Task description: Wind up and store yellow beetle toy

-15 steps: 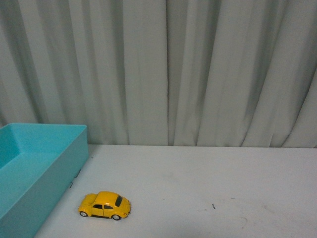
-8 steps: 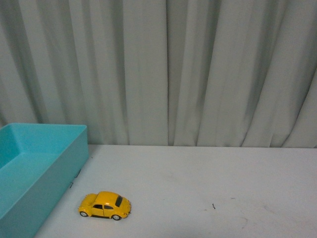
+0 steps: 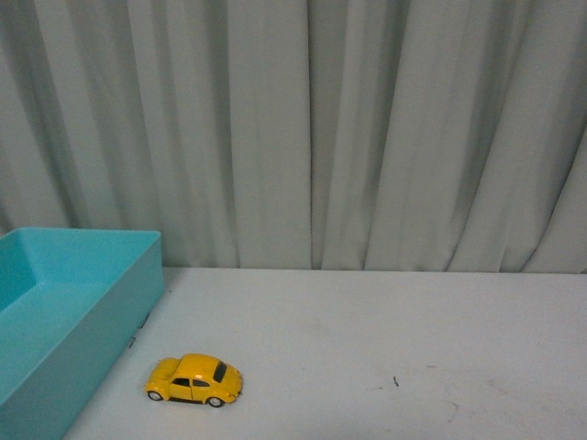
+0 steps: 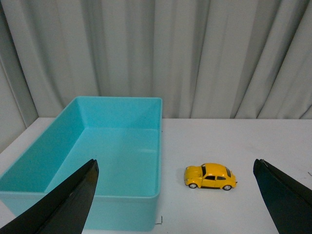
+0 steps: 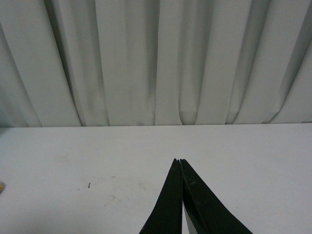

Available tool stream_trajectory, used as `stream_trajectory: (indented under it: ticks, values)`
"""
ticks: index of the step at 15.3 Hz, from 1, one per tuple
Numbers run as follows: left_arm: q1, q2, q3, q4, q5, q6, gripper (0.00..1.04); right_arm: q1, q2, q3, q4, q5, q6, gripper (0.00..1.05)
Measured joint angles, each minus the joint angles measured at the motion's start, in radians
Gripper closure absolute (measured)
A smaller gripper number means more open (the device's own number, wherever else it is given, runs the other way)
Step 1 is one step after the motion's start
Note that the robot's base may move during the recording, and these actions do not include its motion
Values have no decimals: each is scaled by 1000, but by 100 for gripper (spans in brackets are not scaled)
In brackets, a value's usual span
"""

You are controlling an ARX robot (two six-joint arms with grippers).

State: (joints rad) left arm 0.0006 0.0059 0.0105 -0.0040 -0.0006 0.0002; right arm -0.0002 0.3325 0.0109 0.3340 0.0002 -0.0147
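The yellow beetle toy (image 3: 194,379) stands on its wheels on the white table, near the front left, just right of the teal bin (image 3: 64,312). In the left wrist view the toy (image 4: 210,176) lies ahead between the wide-open black fingers, beside the bin (image 4: 97,146). My left gripper (image 4: 175,168) is open and empty, well back from the toy. My right gripper (image 5: 179,161) is shut and empty over bare table. A sliver of yellow shows at the right wrist view's edge (image 5: 1,185). Neither arm shows in the front view.
The teal bin is open-topped and looks empty inside. A grey pleated curtain (image 3: 367,137) hangs behind the table's far edge. Small dark marks (image 3: 395,380) dot the white tabletop to the right of the toy.
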Motion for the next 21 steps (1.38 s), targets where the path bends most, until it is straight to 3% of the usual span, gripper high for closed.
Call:
stream_trajectory:
  ticks: [10,11,12,16,21]
  values:
    - [0,0,0,0,0,0,7,0,-169,0,-177,0,0,103]
    - [0,0,0,0,0,0,7,0,-251,0,-304,-3,0,103]
    - [0,0,0,0,0,0,7,0,-319,0,-336,0,0,103]
    - [0,0,0,0,0,0,7,0,-330,0,-337,1,0,102]
    - [0,0,0,0,0,0,7,0,-330,0,-338,0,0,33]
